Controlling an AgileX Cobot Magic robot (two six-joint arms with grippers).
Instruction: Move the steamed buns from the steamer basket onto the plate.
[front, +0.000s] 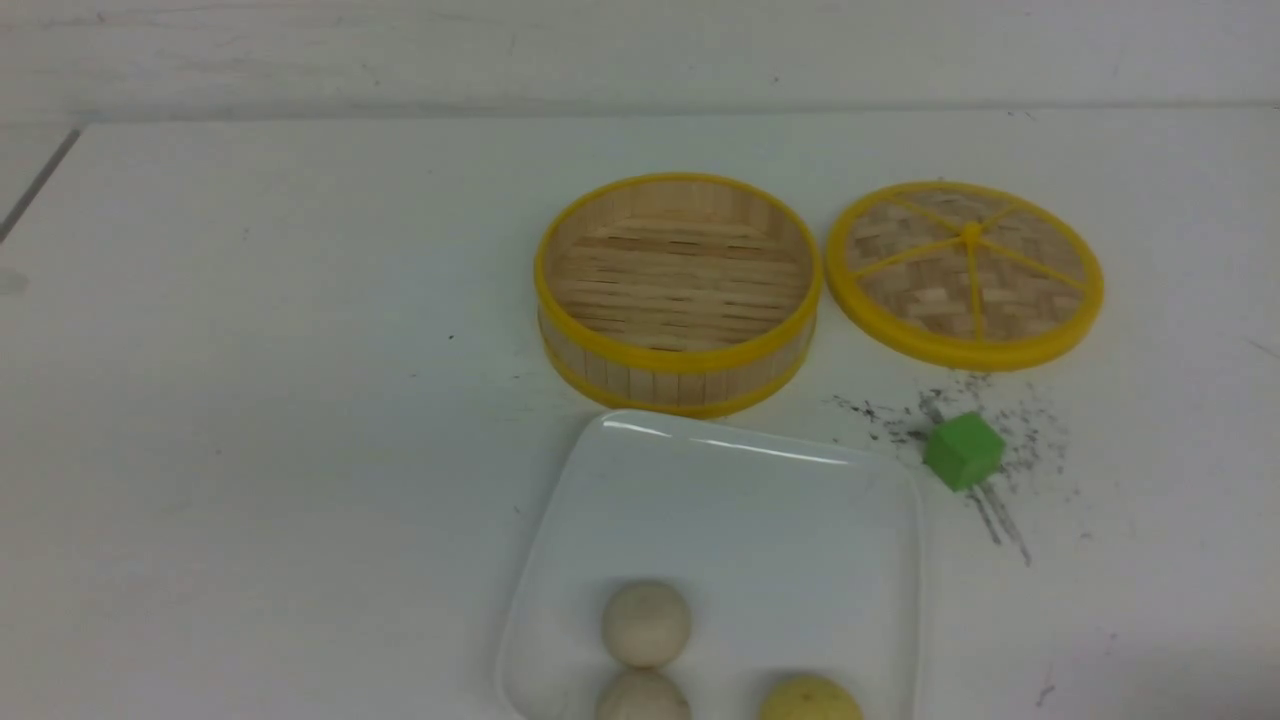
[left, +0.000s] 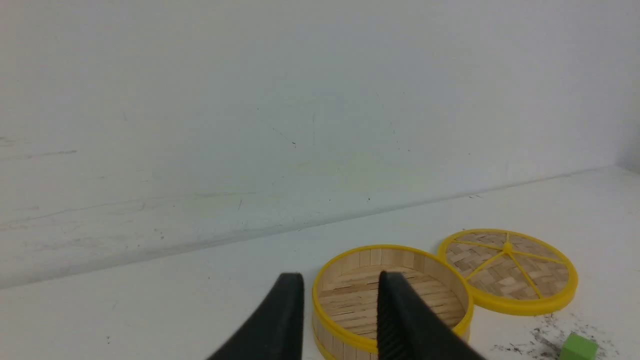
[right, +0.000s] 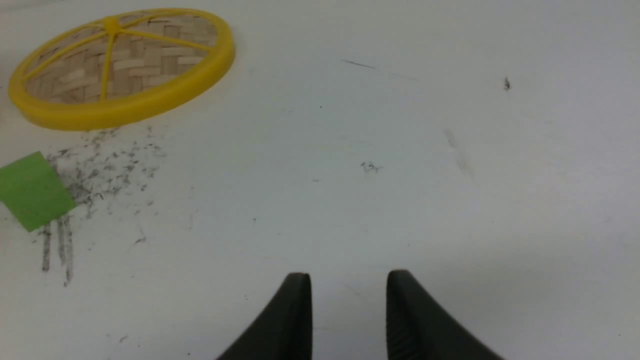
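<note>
The white tabletop (front: 300, 400) is bounded at its far edge by a pale wall (front: 640, 50). On it the square white plate (front: 760, 520) is set, its near edge cut off in the front view. Just beyond the plate's far left corner, the round steamer basket (front: 680, 385) is placed, nearer to the tabletop's far edge; no bun is held in it. To the right of the basket, the woven lid (front: 1020, 300) is laid flat, its yellow spokes turned up. The left fingers (left: 295, 310) are parted, with nothing grasped between them, and the right fingers (right: 300, 310) are likewise released and apart. All three steamed buns are carried by the plate: the larger, pale yellow bun (front: 810, 700) towards its right edge, partly cut off, and two off-white ones towards its left edge, the farther bun (front: 646, 625) seen whole, the nearer bun (front: 645, 698) partly cut off. Just outside the plate's far right corner, a green cube (front: 965, 450) is surrounded by dark marks (front: 1010, 530) on the tabletop.
</note>
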